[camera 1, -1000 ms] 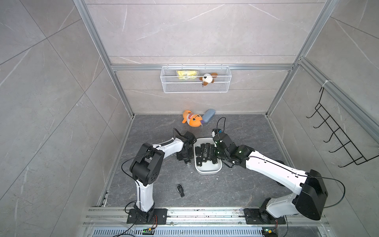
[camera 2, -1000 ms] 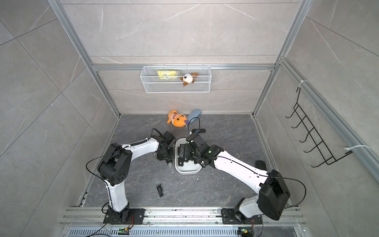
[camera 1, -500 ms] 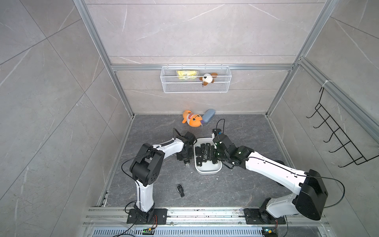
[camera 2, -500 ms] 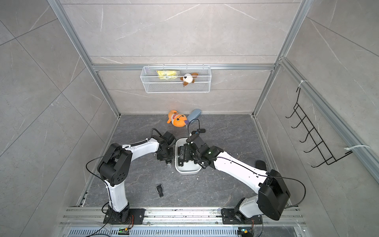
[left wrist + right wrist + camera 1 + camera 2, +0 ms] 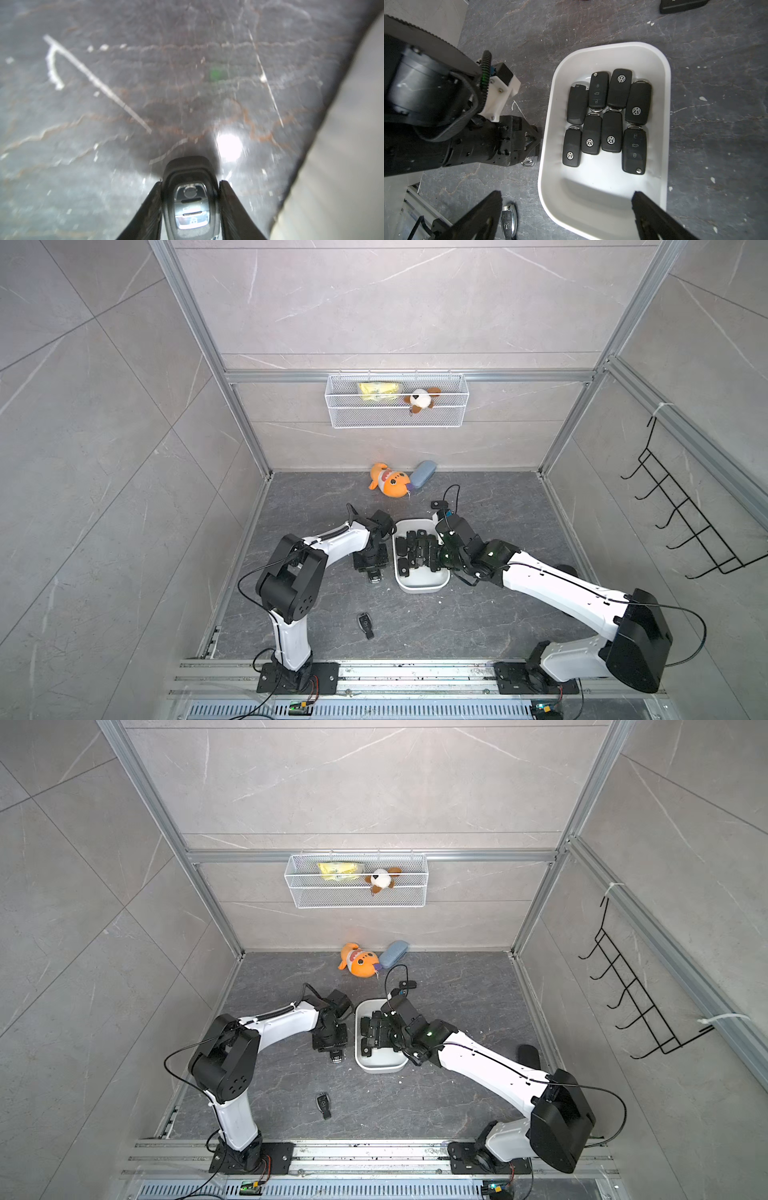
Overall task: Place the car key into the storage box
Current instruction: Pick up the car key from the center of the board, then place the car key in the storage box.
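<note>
Left hand (image 5: pixel 190 182) clamps a rounded black plastic car key (image 5: pixel 190 205) with chrome buttons, just beside the smooth white plastic storage box (image 5: pixel 591 187); right hand (image 5: pixel 565 192) gapes open above it.

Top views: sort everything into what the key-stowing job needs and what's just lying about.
Job: car key in left gripper; storage box; loose key on floor.
Lying about: orange plush; blue-grey case; wire basket; hook rack.

A wire basket (image 5: pixel 397 419) on the back wall holds a yellow packet (image 5: pixel 379 390) and a plush dog (image 5: pixel 419 398); on the floor below, an orange plush toy (image 5: pixel 388 484) lies just beside a blue-grey case (image 5: pixel 424 472).
</note>
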